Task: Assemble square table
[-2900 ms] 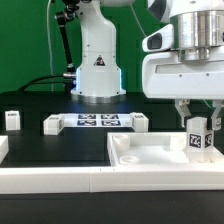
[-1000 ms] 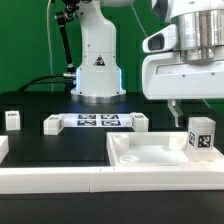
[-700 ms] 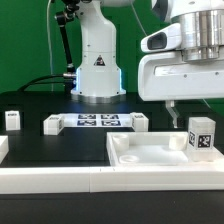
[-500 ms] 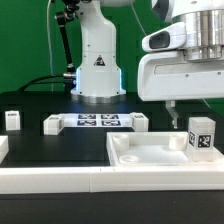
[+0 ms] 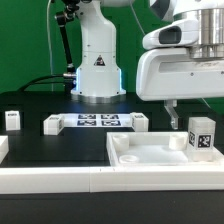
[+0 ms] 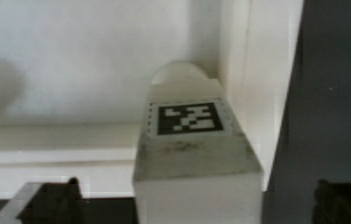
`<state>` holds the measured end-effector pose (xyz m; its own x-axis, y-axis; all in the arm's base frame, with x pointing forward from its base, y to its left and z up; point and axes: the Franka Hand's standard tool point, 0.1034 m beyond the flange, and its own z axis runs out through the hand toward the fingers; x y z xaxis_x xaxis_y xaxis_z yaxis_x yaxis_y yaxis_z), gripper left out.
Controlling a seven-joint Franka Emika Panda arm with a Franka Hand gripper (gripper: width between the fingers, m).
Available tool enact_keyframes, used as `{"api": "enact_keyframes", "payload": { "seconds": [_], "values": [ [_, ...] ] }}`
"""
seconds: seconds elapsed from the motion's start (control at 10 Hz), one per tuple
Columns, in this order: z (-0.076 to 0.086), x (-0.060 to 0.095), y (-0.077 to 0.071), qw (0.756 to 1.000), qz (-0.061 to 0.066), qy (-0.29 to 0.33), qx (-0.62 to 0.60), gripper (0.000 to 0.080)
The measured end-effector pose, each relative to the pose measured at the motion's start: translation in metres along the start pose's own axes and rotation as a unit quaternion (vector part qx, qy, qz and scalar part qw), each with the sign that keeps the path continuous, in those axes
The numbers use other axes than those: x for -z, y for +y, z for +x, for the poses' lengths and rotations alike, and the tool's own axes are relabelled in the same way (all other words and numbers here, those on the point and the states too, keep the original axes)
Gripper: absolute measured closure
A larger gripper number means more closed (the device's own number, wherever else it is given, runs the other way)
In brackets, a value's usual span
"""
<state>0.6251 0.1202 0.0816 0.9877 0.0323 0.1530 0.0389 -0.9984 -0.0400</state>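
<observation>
Tool (image 6: 193, 203) wide open, empty; jaws flank upright leg (image 5: 203, 137) on tabletop (image 5: 150, 158), not touching.

leg (image 5: 201, 137): white | tag (image 6: 190, 117): black-and-white pattern | square table (image 5: 152, 149): white

slab (image 5: 150, 152) cut off at the exterior view's right edge; hand's (image 6: 193, 196) fingertips (image 6: 47, 198) cropped in the wrist view

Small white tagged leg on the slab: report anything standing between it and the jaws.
Nothing visible does: the small white tagged leg stands upright on the white square plastic slab, open jaws on either side of its top.
</observation>
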Motion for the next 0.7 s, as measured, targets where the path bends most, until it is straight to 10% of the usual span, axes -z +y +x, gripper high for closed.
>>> {"api": "enact_keyframes", "payload": {
  "seconds": [0.4,0.7],
  "values": [
    [0.0,0.0,0.0002,1.0,0.0,0.0,-0.002,0.0512],
    [0.0,0.0002,0.0044,1.0,0.0,0.0,-0.022,0.0512]
  ]
}}
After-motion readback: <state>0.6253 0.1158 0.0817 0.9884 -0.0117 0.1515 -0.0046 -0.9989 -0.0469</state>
